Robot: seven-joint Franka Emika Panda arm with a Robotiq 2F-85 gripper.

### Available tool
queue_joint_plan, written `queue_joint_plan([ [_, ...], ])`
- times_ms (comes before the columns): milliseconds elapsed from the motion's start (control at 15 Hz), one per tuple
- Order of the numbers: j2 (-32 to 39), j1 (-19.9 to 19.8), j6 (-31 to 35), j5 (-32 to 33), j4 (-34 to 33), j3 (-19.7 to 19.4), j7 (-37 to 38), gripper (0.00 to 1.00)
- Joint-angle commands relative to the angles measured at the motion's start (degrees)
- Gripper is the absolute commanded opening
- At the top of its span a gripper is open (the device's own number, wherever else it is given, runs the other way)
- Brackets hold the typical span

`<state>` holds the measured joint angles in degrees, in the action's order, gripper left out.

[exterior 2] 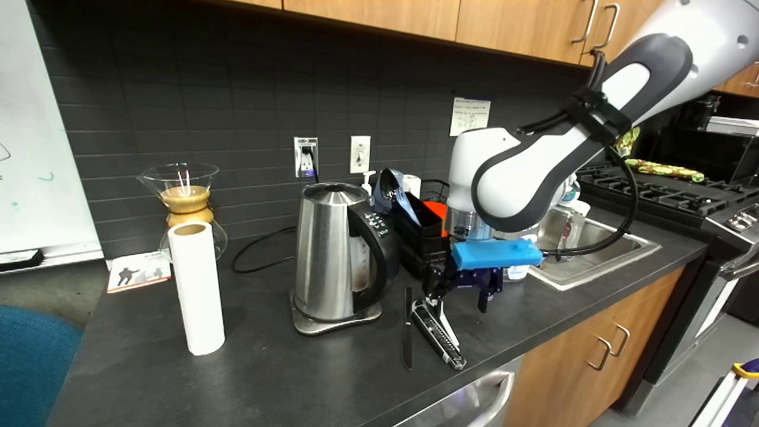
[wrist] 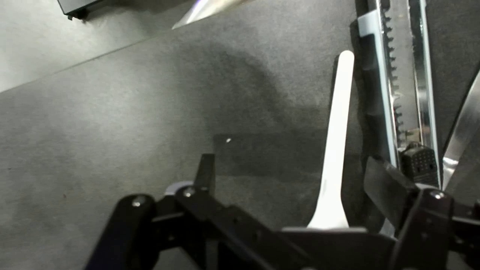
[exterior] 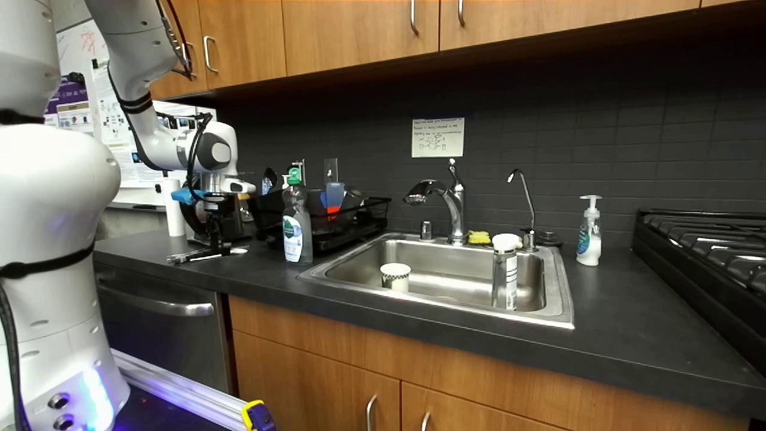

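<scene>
White handle (wrist: 336, 138): it lies on the table (wrist: 123, 142), in the space between your jaws, and its wide end goes out of sight under them, so you can't tell what kind of tool it is on

Jaws: wide apart and low down, with nothing pinched — you can't tell if they touch the table

Near finger (wrist: 388, 186): much closer to the white handle than the far finger (wrist: 206, 170) is, so it would likely bump the handle first and push it along; squeeze slowly and let it slide

Clear tool (wrist: 408, 86): it lies just beside the white handle, with a row of teeth, and the near finger hides a bit of its end, so try to put that finger in the thin strip of table between the two

Steel knife (wrist: 466, 123): just past the clear tool, so don't drift that way

Kettle (exterior 2: 324, 261): it stands near the jaws in an exterior view, so leave it room if you turn your wrist

Table: keep the jaws right down by it — a thin, flat thing may slip out if you pinch too high
</scene>
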<state>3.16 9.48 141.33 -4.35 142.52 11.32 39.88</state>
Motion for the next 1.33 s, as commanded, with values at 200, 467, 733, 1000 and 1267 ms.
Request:
queue_joint_plan([
  [200,2.58,0.96,-1.55,2.5,-1.91,-1.3,3.6,1.0],
  [467,2.91,1.14,-1.53,1.95,-1.9,-1.43,3.31,0.74],
  [733,2.48,1.61,-1.91,2.17,-2.6,-1.39,3.39,0.46],
  [1000,2.38,1.84,-1.98,2.03,-2.91,-1.39,3.23,0.15],
  [1267,1.67,1.92,-1.91,1.92,-2.57,-1.34,3.09,0.01],
])
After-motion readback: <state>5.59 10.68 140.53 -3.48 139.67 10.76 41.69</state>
